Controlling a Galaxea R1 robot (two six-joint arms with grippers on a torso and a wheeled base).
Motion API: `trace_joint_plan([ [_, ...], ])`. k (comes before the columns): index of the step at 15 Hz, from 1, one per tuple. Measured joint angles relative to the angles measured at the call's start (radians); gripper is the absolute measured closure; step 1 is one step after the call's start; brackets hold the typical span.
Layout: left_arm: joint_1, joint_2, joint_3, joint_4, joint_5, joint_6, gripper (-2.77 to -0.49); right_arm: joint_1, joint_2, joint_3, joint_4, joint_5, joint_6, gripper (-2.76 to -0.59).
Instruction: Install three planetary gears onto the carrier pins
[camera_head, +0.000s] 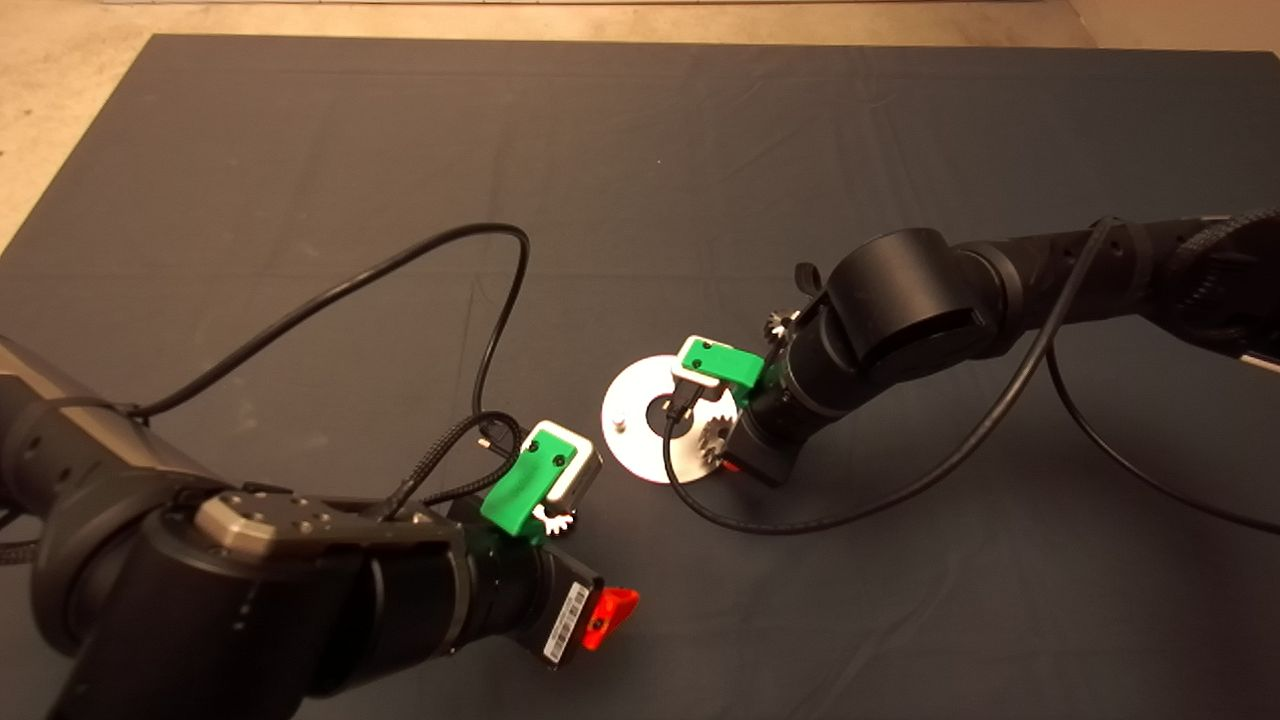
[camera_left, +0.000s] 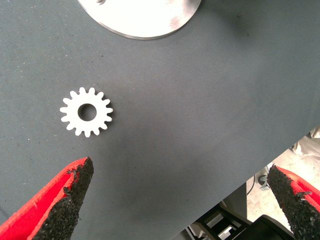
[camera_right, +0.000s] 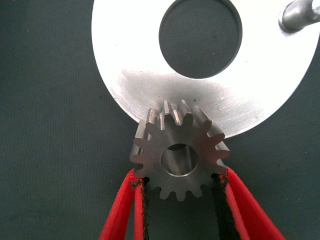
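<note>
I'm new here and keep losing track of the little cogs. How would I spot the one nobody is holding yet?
Start at the shiny silver disc in the middle of the dark mat. Look just off its rim toward the left claw, which hovers open over the mat. There a small gear lies flat and alone on the fabric, unlike the gear gripped in the right claw at the disc.

Dark grey mat (camera_head: 300, 200) – creased, beige floor (camera_head: 60, 120) beyond its edge – warm light

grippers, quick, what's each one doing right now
Left gripper: open, empty, above a loose planetary gear.
Right gripper: shut on a planetary gear at the carrier disc.
</note>
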Motion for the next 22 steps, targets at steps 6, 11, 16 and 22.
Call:
trace_joint_plan([
  [6,0.0,0.0,0.0,0.0,0.0,0.0,-2.51,0.012,0.02,0.0,0.0,-0.005,0.0,-0.68],
  [11,0.0,0.0,0.0,0.004,0.0,0.0,-2.51,0.012,0.039,0.0,0.001,-0.022,-0.001,-0.68],
  [16,0.0,0.0,0.0,0.005,0.0,0.0,-2.51,0.012,0.042,0.0,0.001,-0.083,-0.005,-0.68],
  [22,0.0,0.0,0.0,0.005,0.0,0.0,-2.51,0.012,0.045,0.0,0.001,-0.085,-0.005,-0.68],
])
